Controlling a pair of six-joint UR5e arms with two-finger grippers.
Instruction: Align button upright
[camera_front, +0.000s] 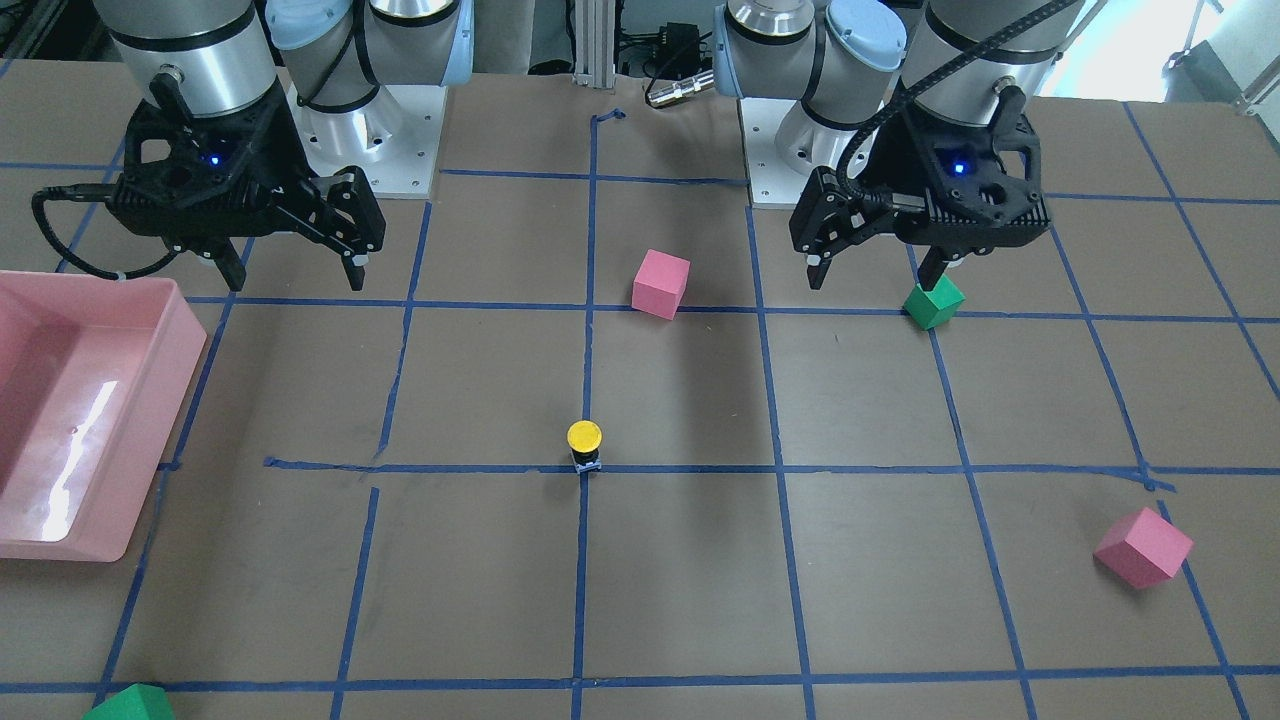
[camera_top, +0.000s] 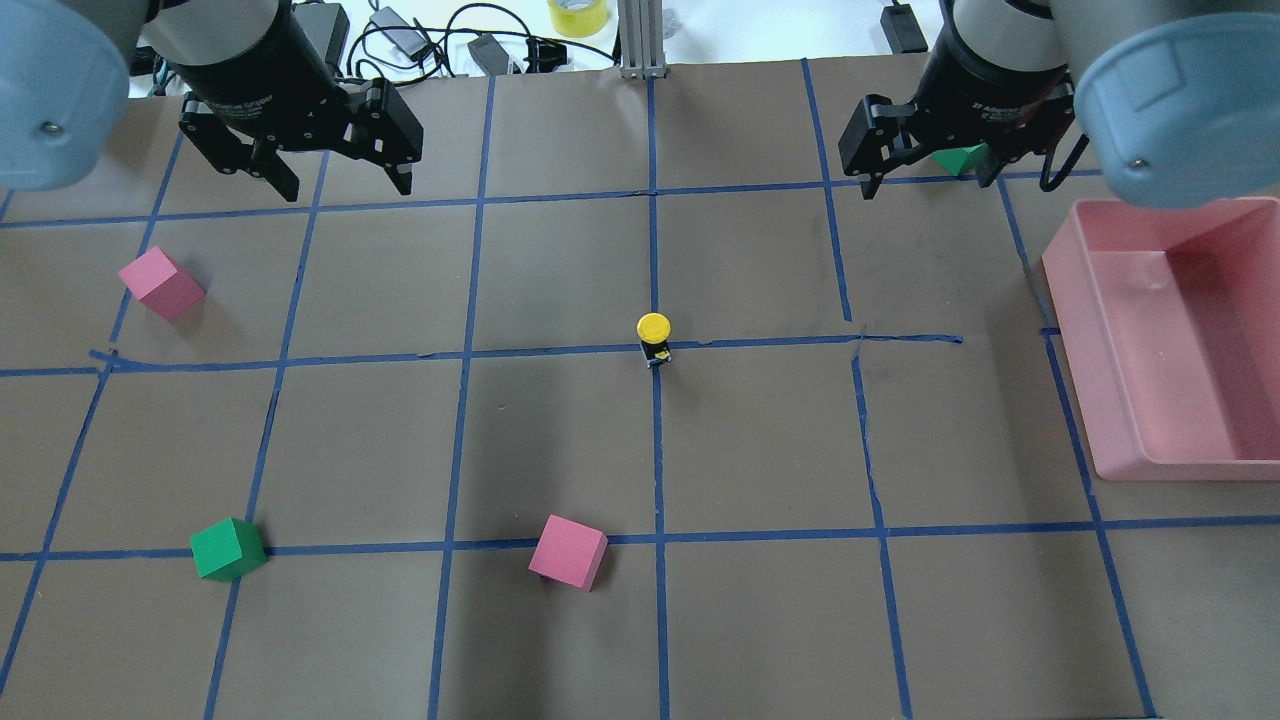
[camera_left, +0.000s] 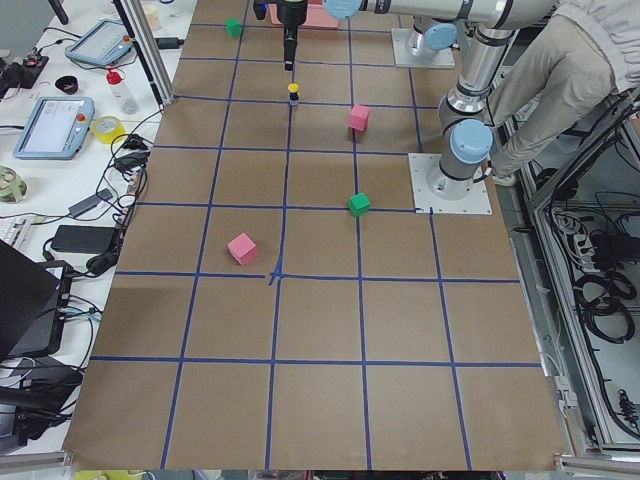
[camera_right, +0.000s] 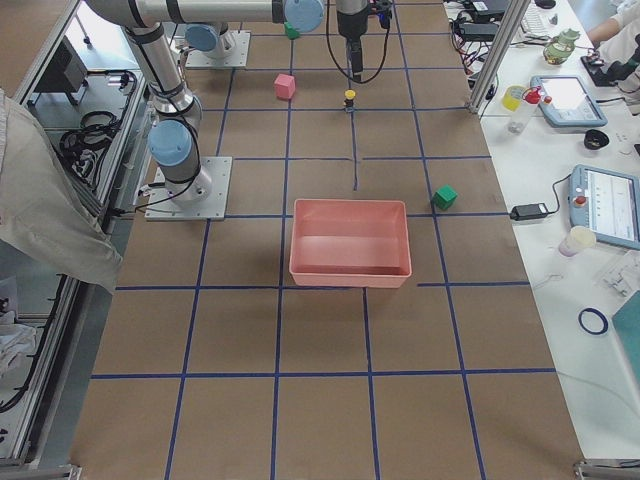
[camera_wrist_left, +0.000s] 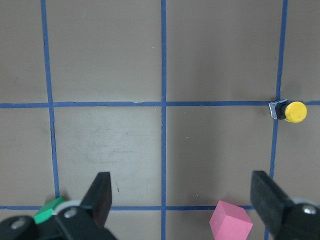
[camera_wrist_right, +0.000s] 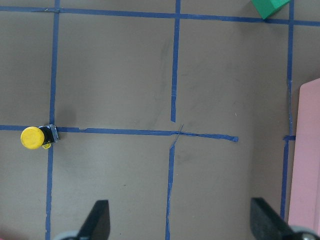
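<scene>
The button (camera_front: 584, 445) stands upright on a blue tape crossing at the table's middle, yellow cap on top, black collar and pale base below. It also shows in the overhead view (camera_top: 654, 338), the left wrist view (camera_wrist_left: 287, 111) and the right wrist view (camera_wrist_right: 36, 137). My left gripper (camera_front: 872, 282) (camera_top: 345, 185) is open and empty, raised well above the table and away from the button. My right gripper (camera_front: 296, 282) (camera_top: 930, 185) is likewise open, empty and raised. Nothing touches the button.
A pink tray (camera_top: 1070, 300) sits on my right side. Two pink cubes (camera_top: 568, 550) (camera_top: 160, 282) and two green cubes (camera_top: 228, 548) (camera_top: 958, 158) lie scattered on the taped brown table. A person stands beside the robot's base in the side views.
</scene>
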